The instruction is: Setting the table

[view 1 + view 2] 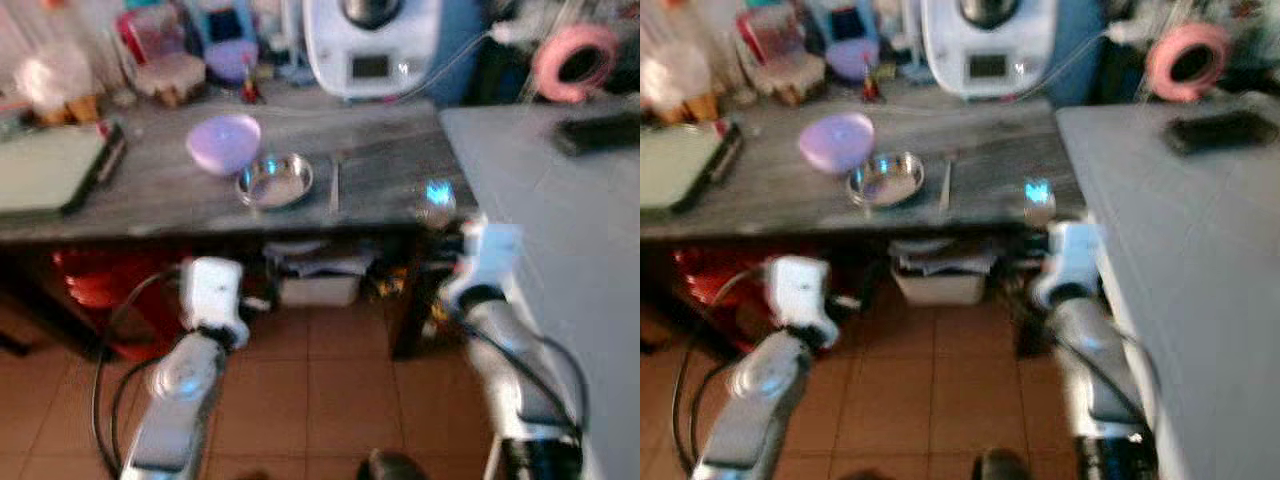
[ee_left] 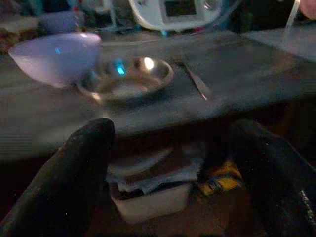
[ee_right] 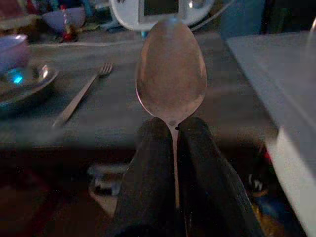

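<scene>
My right gripper (image 3: 174,129) is shut on the handle of a metal spoon (image 3: 171,79), whose bowl stands up in front of the grey table's (image 1: 160,190) right end. On that table a steel bowl (image 1: 275,180) sits next to a lilac bowl (image 1: 224,142), with a fork (image 1: 335,185) just right of the steel one. In the left wrist view my left gripper (image 2: 173,153) is open and holds nothing, just in front of the table's front edge and facing the steel bowl (image 2: 126,81).
A white kitchen machine (image 1: 372,45) stands at the back of the table, a green board (image 1: 50,170) at its left end. A pale grey counter (image 1: 560,230) runs along the right. Boxes (image 1: 318,278) sit under the table on the tiled floor.
</scene>
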Robot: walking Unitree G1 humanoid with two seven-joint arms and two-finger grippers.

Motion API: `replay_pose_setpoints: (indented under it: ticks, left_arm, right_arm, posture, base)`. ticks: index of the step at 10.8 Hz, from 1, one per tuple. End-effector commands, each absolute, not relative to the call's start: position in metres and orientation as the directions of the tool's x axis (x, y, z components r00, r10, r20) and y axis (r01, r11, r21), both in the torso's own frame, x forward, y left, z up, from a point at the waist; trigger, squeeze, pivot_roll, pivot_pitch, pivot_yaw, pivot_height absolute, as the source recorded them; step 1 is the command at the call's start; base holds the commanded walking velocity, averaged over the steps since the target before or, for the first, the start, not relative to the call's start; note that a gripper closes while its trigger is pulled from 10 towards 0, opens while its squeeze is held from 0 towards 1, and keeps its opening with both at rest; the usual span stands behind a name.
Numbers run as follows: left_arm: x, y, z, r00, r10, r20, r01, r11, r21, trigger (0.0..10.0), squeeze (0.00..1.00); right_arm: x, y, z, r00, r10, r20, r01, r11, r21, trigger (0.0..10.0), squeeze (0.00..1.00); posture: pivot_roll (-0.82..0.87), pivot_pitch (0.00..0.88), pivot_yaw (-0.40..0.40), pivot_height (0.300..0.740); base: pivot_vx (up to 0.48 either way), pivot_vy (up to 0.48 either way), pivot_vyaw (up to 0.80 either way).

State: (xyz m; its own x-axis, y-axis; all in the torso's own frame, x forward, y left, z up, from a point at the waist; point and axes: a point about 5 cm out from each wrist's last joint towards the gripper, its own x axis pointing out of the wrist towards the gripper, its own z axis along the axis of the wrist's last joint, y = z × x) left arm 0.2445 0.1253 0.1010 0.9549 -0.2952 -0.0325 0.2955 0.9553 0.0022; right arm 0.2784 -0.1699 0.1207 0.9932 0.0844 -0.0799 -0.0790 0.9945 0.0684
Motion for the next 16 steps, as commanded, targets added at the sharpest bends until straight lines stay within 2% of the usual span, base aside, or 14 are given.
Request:
replay_pose_setpoints:
  ticks: [1,6,8,12,16]
  left_arm:
    - [0.246,0.135,0.104,0.964,-0.265,-0.028,0.266,0.963,0.035,10.0,0.00]
    - [0.246,0.136,0.103,0.967,-0.255,-0.029,0.255,0.967,0.010,10.0,0.00]
    - [0.245,0.140,0.105,0.971,-0.240,-0.018,0.240,0.971,0.010,10.0,0.00]
    - [0.230,0.146,0.105,0.967,-0.251,-0.038,0.252,0.968,0.023,10.0,0.00]
    - [0.223,0.149,0.109,0.962,-0.267,-0.052,0.269,0.963,0.035,10.0,0.00]
  right_arm:
    - [0.281,-0.158,0.127,0.992,0.115,-0.044,-0.111,0.990,0.083,10.0,0.00]
    - [0.282,-0.162,0.127,0.995,0.092,-0.040,-0.088,0.993,0.083,10.0,0.00]
    - [0.281,-0.163,0.125,0.996,0.074,-0.046,-0.069,0.994,0.086,10.0,0.00]
    - [0.290,-0.157,0.106,0.987,-0.010,-0.160,0.044,0.977,0.208,10.0,0.00]
    - [0.297,-0.134,0.091,0.961,0.011,-0.276,0.082,0.942,0.325,10.0,0.00]
  posture:
    - [-0.05,0.008,0.054,0.740]
    - [-0.05,0.013,0.058,0.740]
    - [-0.05,0.019,0.060,0.740]
    - [-0.02,0.061,0.072,0.740]
    - [0.01,0.080,0.076,0.740]
  base:
    - [0.480,0.000,0.00]
    - [0.453,0.053,0.00]
    - [0.000,0.000,0.00]
    - [0.000,0.000,0.00]
    - [0.000,0.000,0.00]
